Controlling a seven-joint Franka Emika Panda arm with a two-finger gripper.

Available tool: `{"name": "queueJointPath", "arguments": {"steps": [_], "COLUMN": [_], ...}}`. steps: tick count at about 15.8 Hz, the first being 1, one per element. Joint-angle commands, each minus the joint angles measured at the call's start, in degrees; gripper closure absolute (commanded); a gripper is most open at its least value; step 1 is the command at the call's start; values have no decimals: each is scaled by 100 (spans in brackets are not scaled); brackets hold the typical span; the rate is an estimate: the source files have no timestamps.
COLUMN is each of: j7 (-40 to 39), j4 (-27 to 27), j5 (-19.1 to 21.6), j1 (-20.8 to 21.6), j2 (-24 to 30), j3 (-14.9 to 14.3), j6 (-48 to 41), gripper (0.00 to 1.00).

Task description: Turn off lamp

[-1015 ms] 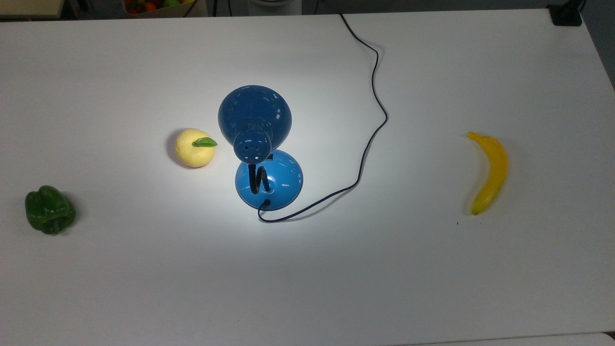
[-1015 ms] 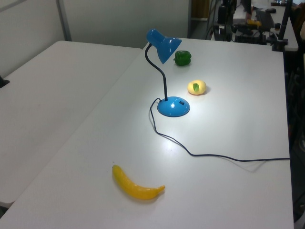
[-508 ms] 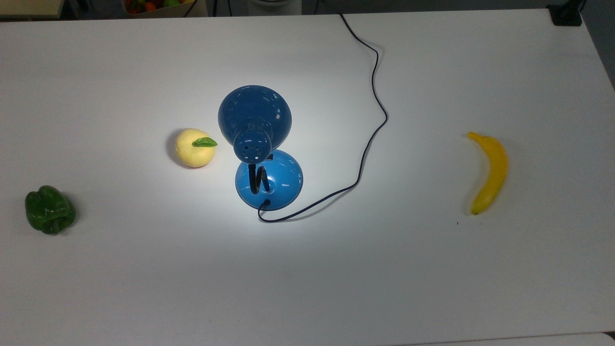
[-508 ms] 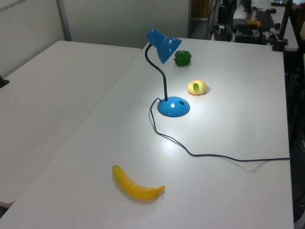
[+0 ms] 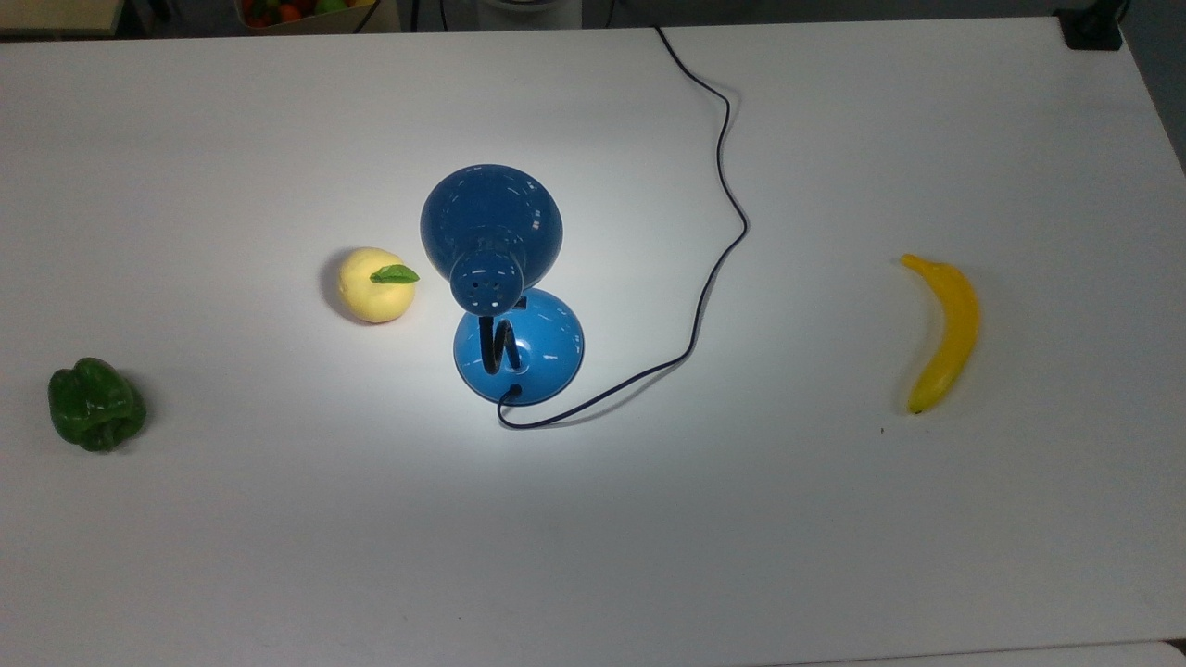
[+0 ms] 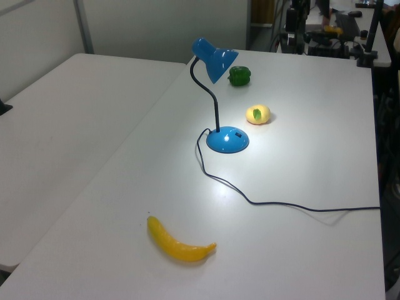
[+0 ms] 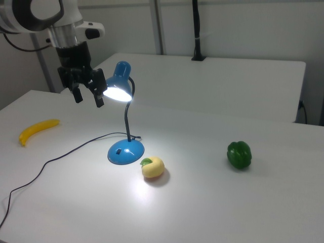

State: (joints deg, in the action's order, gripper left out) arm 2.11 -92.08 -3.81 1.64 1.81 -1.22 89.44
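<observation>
Top view: lit lamp (image 5: 505, 278), table (image 5: 834, 519).

**Non-task items on the work surface**

A white table (image 5: 834, 556) carries three pieces of fruit and vegetable. A yellow banana (image 5: 943, 331) lies flat toward the top view's right, curved, well apart from the others. A pale yellow apple (image 5: 374, 285) with a green leaf on top sits near the table's middle. A green bell pepper (image 5: 95, 405) rests at the top view's far left. A second white table (image 6: 56, 119) stands alongside at the left view's left.
</observation>
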Motion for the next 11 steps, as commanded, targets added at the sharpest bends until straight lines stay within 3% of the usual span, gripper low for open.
{"name": "queueJointPath", "arguments": {"steps": [1, 4, 11], "j7": [-167, -167, -282], "j4": [32, 24, -108], "j5": [38, 38, 91], "j1": [21, 30, 56], "j2": [4, -5, -14], "j3": [-10, -10, 25], "j6": [-164, -138, 133], "gripper": [62, 100, 100]}}
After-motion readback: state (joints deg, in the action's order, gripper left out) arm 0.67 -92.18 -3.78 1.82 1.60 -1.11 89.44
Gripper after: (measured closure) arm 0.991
